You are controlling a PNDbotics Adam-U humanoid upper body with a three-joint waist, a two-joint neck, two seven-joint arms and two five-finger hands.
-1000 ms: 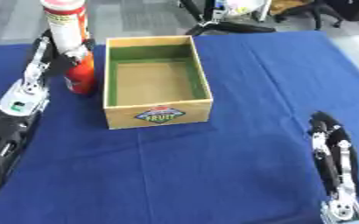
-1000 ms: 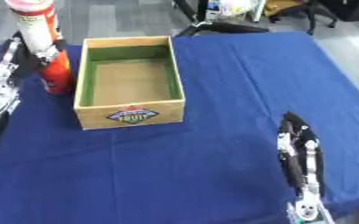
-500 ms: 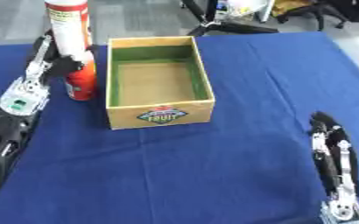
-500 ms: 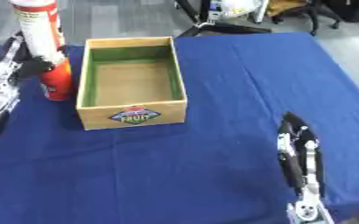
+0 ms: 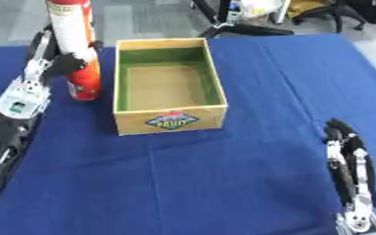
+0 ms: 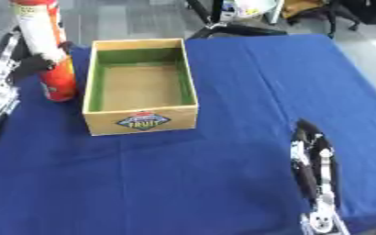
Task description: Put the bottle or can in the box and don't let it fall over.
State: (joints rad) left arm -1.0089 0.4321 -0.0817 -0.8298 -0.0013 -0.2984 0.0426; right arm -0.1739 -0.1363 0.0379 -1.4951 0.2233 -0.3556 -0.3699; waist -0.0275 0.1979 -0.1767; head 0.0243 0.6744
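Your right hand (image 5: 350, 170) hovers low over the blue table (image 5: 223, 183), fingers straight, holding nothing, far from the job. Further up, your left hand (image 5: 59, 62) curls its fingers round the tall can (image 5: 75, 50). The can stands upright, just left of the box (image 5: 168, 119). The box's left wall is in the way, so go up and over.

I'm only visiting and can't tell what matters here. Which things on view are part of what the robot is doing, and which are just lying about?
Part of the job:
- tall red and white can, upright, gripped by the left hand
- wooden box, open
- right hand, idle near the lower right

Just there:
- blue tablecloth
- black stand legs beyond the table
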